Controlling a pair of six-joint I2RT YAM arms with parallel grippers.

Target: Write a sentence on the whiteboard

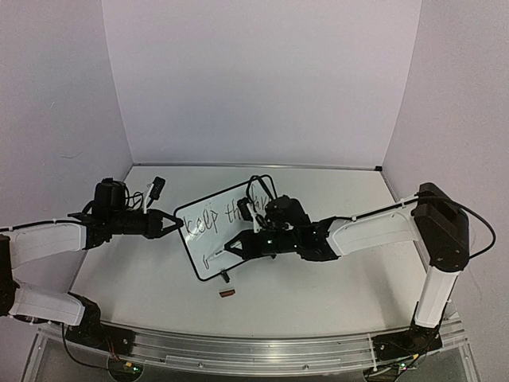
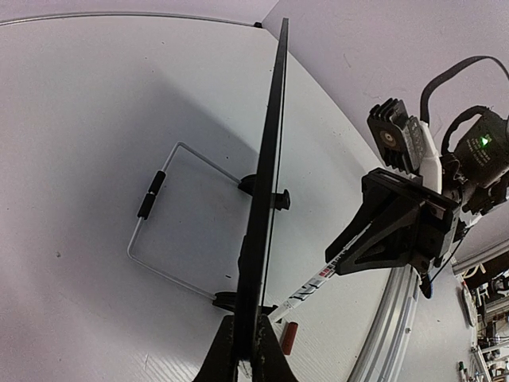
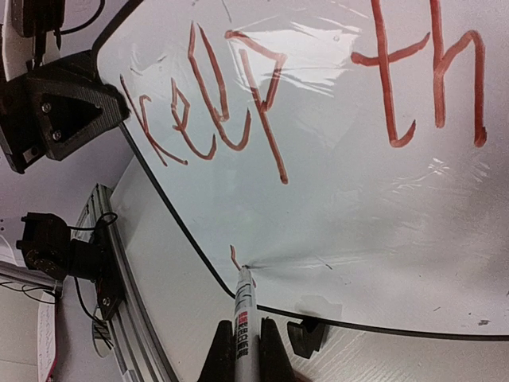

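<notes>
I see the whiteboard (image 1: 211,243) near the middle of the table (image 1: 326,298), propped on a wire stand (image 2: 151,195) and two small feet, its face turned toward the right arm. Open table surface lies behind it up to the back wall (image 1: 254,79) and also to the right. In front, toward the metal rail (image 1: 238,350), a small marker cap (image 1: 227,294) lies apart from the board.

The left gripper (image 1: 176,224) is closed tight on the board's left rim. The right gripper (image 1: 235,247) is closed around a marker (image 1: 219,254), whose tip touches the lower left part of the board, at a short first stroke of a second line.

The sentence (image 1: 203,221) is thin red handwriting. I can read "keep th"; what follows is hidden behind the right arm.
</notes>
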